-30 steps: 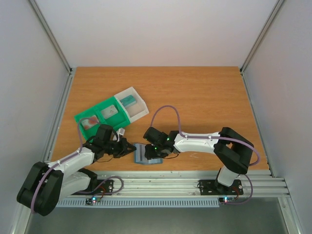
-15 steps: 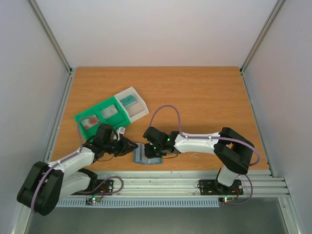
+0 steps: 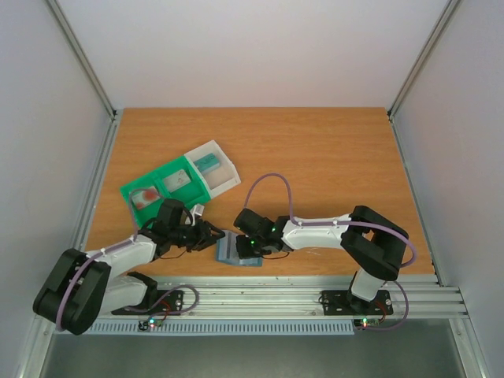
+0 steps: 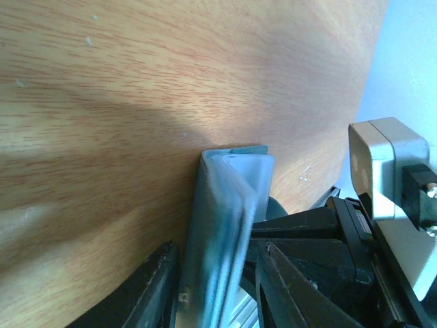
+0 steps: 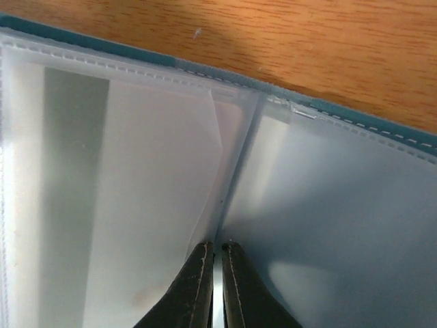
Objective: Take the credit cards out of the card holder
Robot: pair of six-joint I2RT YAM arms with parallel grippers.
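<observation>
Left gripper (image 4: 217, 280) has its jaws apart around the edge of the card holder (image 4: 229, 205), which lies at the front of the bench (image 4: 102, 102); I think this stops it sliding. Right gripper (image 5: 216, 273) is pinched together at the fold of its clear pockets (image 5: 136, 171), likely fishing for credit cards I cannot pick out.

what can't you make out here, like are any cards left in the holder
Right wrist view: whether the right gripper pinches a card or only pocket film; the card holder's frosted pockets blur their contents.
Top view: the card holder's inside, covered by the right gripper and too small.
Left wrist view: the card holder's near end, blurred and cut off by the bottom edge.
Top view: the green tray's contents, too small.
</observation>
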